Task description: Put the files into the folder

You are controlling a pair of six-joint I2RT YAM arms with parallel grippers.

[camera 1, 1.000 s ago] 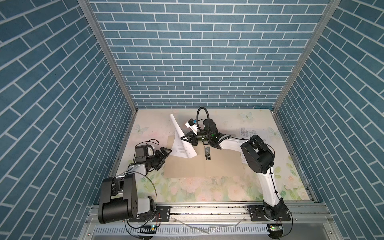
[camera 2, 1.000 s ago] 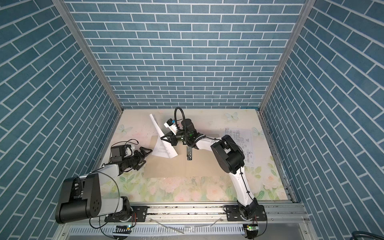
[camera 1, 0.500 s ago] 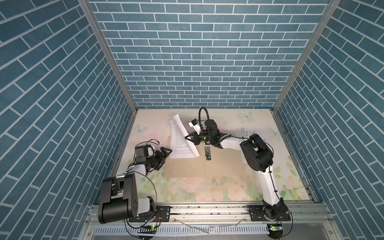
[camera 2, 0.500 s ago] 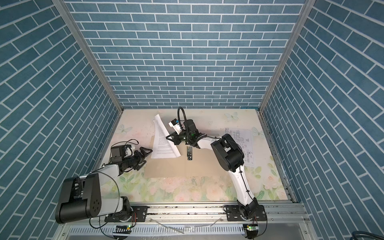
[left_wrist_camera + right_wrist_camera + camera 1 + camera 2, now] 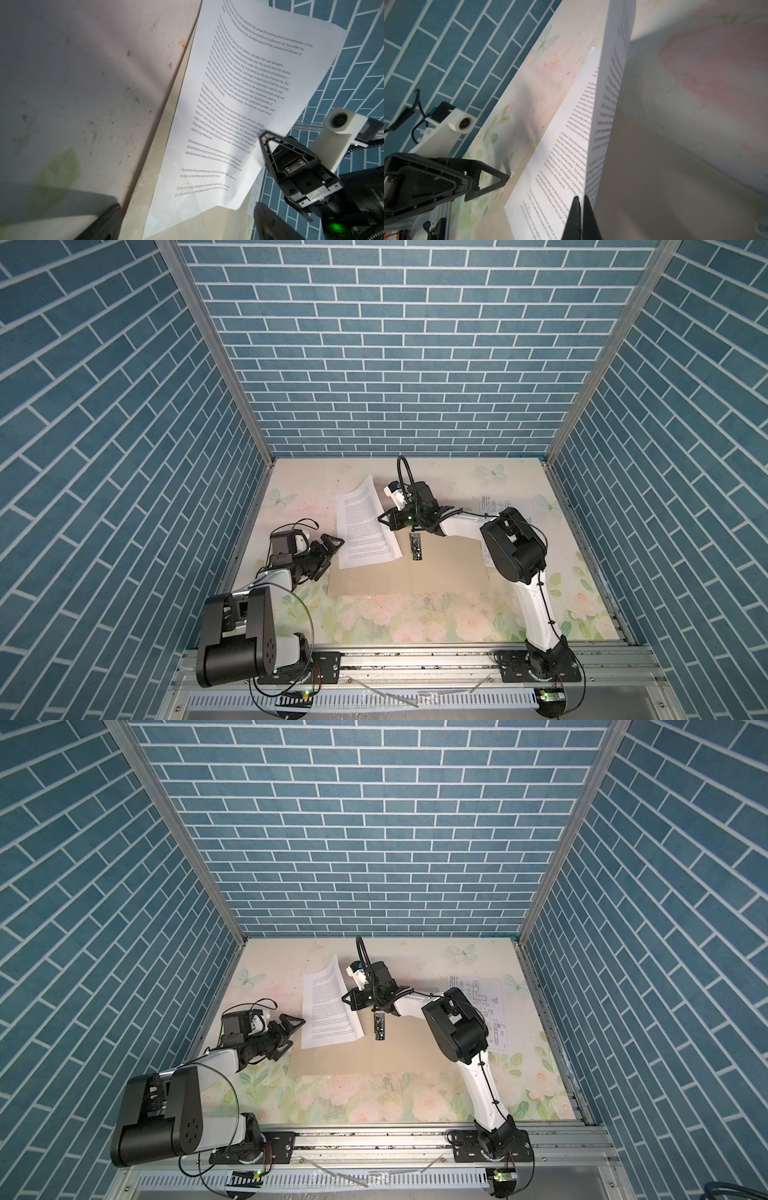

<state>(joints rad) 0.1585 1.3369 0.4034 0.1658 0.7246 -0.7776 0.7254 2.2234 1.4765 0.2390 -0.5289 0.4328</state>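
Text sheet (image 5: 365, 526) pinched at its edge in my right gripper (image 5: 384, 519), lower part lying on the open tan folder (image 5: 440, 572), left of its metal clip (image 5: 416, 546). Drawing sheet (image 5: 482, 1006) right of folder. My left gripper (image 5: 332, 545) spread wide, empty, beside folder's left edge.

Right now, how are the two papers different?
The text sheet is full of printed lines; the drawing sheet shows a line drawing. The text sheet is pinched by the right gripper with one edge lifted, its lower part on the folder; the drawing sheet lies flat on the table, beside the folder. Both are white.
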